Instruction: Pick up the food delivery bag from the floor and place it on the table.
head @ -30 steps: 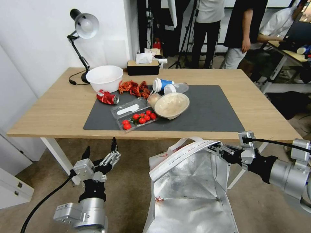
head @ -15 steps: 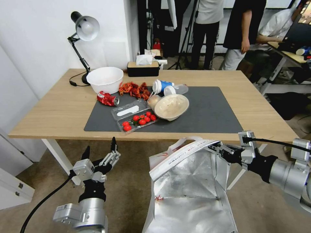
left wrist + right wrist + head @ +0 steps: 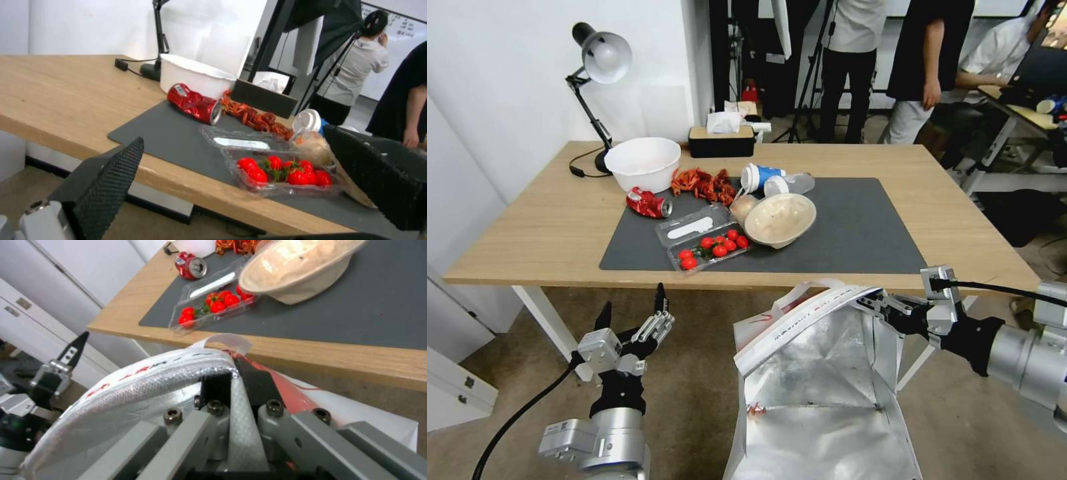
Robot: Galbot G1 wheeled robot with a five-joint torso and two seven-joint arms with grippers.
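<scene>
Right claw: the right claw point(image 3: 872, 301) is clamped on the top rim of the bag point(image 3: 820, 393), at the bag's right side; in the right wrist view the two fingers point(image 3: 217, 386) pinch the foil-lined edge between them.
Bag: it hangs open below and just in front of the near edge of the desk point(image 3: 547, 220), foil lining up, one white strap point(image 3: 800, 291) arching over the mouth. Its rim stands about level with the desk edge; its base runs out of view, so I cannot tell whether it has left the floor point(image 3: 694, 387).
Left claw: the left claw point(image 3: 632, 315) is spread wide and holds nothing, low at the near left, pointing up at the desk.
Change: against the pictures from a second ago the right arm has slid a touch to the right and the bag's rim has crept up only slightly. The left arm has not budged.
Meaning: the grip is holding and the lift looks underway, but slow; most of the rise is yet to come.
Desk space: the grey mat point(image 3: 860, 227) is bare on its right half. On the left lie a tomato box point(image 3: 710, 247), a tan bowl point(image 3: 780, 219) and a crushed can point(image 3: 647, 200).
Risk: held by one rim only, the bag may sag or tilt as it clears the edge.
</scene>
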